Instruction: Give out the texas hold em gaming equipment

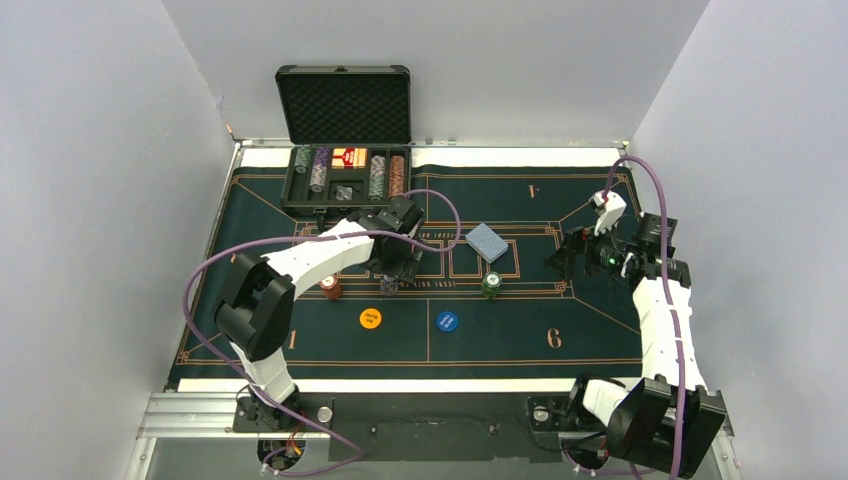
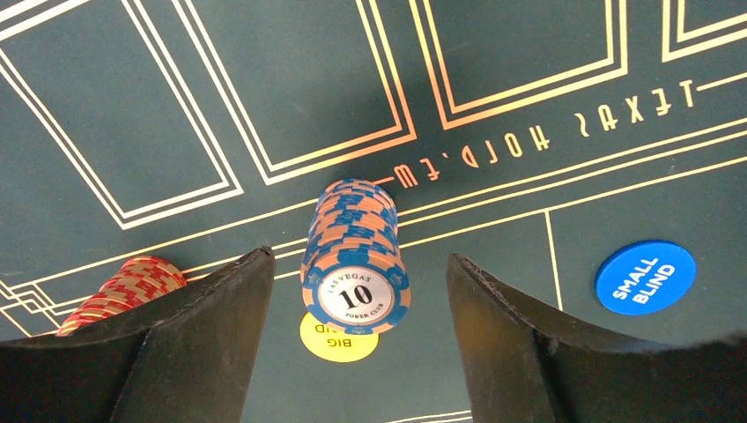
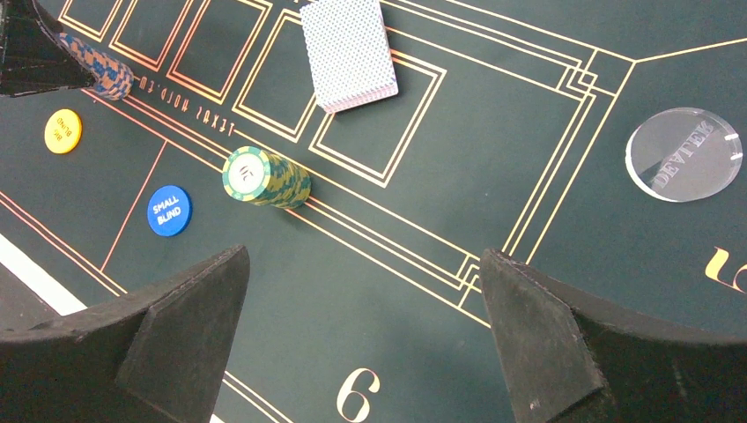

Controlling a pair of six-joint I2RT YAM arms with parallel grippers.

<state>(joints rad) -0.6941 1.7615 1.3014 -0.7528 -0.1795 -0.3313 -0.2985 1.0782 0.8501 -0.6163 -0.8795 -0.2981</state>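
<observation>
My left gripper [image 2: 358,257] is open, its fingers either side of a blue-and-orange chip stack [image 2: 355,264] standing on the mat, with gaps on both sides. A red-brown chip stack [image 2: 123,291] stands to its left. The orange big-blind disc [image 2: 339,341] and blue small-blind disc [image 2: 645,277] lie nearer me. My right gripper [image 3: 363,254] is open and empty above the mat. Beyond it are a green chip stack [image 3: 264,179], the blue-backed card deck [image 3: 350,53] and a clear dealer disc [image 3: 684,154]. In the top view the left gripper [image 1: 390,270] is mid-mat and the right gripper [image 1: 562,262] is at the right.
The open black foam-lined case [image 1: 345,105] stands at the back left, and its tray [image 1: 300,195] holds more chip rows and red card boxes [image 1: 350,157]. The green mat [image 1: 600,330] covers the table. Grey walls close in on both sides.
</observation>
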